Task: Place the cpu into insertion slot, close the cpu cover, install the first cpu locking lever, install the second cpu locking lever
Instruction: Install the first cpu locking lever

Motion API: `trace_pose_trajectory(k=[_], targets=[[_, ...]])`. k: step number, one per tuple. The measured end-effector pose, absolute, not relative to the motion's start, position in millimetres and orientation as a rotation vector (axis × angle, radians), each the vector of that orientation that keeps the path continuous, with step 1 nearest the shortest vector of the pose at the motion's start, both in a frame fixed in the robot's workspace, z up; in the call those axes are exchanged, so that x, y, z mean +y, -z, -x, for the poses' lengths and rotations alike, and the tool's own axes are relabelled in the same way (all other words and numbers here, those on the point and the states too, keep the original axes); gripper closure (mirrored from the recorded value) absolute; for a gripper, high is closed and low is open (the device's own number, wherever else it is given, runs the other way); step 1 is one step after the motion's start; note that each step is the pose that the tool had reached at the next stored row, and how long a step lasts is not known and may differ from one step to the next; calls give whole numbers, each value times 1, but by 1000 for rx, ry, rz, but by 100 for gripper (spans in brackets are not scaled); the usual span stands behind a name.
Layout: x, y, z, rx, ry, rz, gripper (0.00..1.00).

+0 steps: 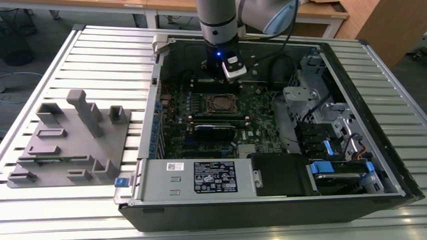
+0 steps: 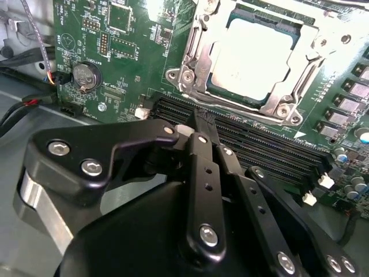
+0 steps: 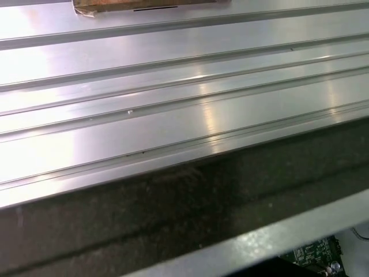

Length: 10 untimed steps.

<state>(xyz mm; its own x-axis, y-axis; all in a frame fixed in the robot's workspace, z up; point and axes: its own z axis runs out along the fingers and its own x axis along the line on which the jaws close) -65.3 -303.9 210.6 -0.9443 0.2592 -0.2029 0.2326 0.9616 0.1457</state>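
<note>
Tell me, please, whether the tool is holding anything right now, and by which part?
Nothing is held: the tool is shut and empty, while the cpu lies in the insertion slot.

I see an open computer case (image 1: 373, 200) lying on a ribbed metal table (image 1: 107, 45). Grey plastic holder (image 1: 70, 142) sits on the exterior view's left, just beside the case. Power supply (image 1: 197, 176) along the near edge, blue drive caddy (image 1: 339, 168) near right. Coin battery (image 2: 86, 75) on the board.
</note>
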Motion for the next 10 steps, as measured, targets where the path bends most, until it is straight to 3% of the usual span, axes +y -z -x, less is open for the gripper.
trace_pose_trajectory(k=[10], targets=[[-304,-211,65,2894,-176,-367,89]])
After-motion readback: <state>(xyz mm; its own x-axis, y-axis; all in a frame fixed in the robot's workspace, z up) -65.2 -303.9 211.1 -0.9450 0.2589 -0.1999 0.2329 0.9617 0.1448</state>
